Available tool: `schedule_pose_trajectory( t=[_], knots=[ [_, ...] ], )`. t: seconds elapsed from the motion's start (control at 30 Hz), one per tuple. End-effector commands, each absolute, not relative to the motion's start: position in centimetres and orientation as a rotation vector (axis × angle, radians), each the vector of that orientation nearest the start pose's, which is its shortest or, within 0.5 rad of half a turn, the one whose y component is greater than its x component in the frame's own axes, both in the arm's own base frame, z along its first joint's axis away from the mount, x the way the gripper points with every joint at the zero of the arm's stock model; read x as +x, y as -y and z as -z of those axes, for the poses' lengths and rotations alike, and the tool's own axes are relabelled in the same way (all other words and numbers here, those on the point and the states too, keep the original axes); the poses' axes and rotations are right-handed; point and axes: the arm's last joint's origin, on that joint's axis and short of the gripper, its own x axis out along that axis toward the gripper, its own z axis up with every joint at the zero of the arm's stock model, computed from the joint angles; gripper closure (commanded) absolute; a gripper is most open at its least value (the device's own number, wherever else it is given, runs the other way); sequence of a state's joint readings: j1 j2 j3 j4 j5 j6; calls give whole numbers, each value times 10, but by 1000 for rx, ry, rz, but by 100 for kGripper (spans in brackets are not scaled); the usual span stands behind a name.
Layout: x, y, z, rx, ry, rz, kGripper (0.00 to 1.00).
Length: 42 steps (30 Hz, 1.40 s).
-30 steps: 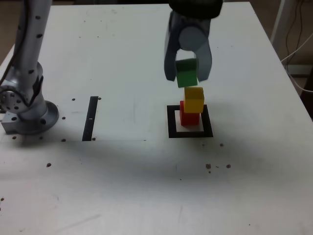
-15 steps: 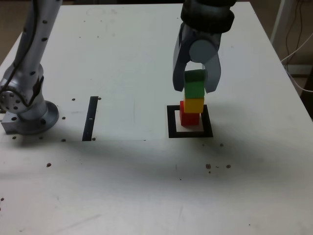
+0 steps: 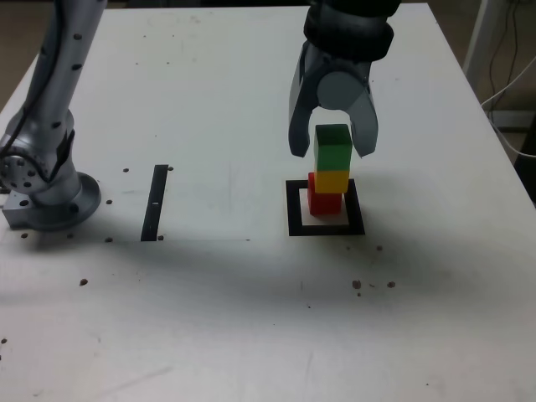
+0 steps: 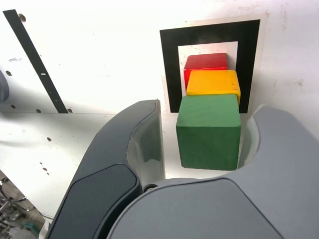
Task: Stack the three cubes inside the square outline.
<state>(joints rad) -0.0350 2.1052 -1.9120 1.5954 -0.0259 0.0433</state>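
- While the gripper (image 3: 333, 147) hangs over the stack, its jaws stand parted w/ a clear gap each side of the green cube (image 3: 333, 147); nothing gripped, medium spread, not wide.
- Wrist view confirms: green cube (image 4: 209, 131) sits between the two grey fingers (image 4: 144, 144), a sliver of white showing on both sides, so no contact seen.
- Green cube rests on top of the yellow cube (image 3: 332, 180), which sits on the red cube (image 3: 323, 200); three high, roughly upright.
- Stack isn't perfectly flush: in the ext. view the red cube pokes out toward 9 o'clock under the yellow one; the green & yellow line up closer.
- Wrist view shows all three top faces stepped: the yellow (image 4: 213, 82) and red (image 4: 206, 61) peek out beyond the green.
- Red cube stands inside the square outline (image 3: 326, 229), on the white centre, toward its 12 o'clock edge; the black border is visible at 6, 9 & 3 o'clock of the stack.
- Square outline (image 4: 249, 55) also seen from the wrist cam, partly hidden by the cubes & fingers.
- Straight black strip (image 3: 155, 202) lies on the table (image 3: 251, 318) at 9 o'clock of the outline, well apart.
- Arm base (image 3: 46, 180) stands at 9 o'clock of the strip, near the table's edge.
- Small dark specks dot the tabletop, a few at 5 o'clock of the outline.
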Motion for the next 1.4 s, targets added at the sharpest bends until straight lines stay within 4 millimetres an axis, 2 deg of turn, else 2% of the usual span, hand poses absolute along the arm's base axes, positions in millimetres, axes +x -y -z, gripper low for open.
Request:
schedule_pose_trajectory(
  t=[0.0, 0.17, 0.53, 0.63, 0.8, 1.03, 1.37],
  knots=[
    [375, 13, -304, 42, -1791, 79, 1],
    [367, 12, -315, 58, -1767, 65, 1],
    [335, 10, -341, 83, -1717, 43, 1],
    [322, 9, -345, 92, -1711, 34, 1],
    [290, 6, -349, 106, -1706, 12, 1],
    [243, 4, -341, 107, -1719, -10, 1],
    [194, 3, -301, 92, -1753, -16, 1]
  ],
)
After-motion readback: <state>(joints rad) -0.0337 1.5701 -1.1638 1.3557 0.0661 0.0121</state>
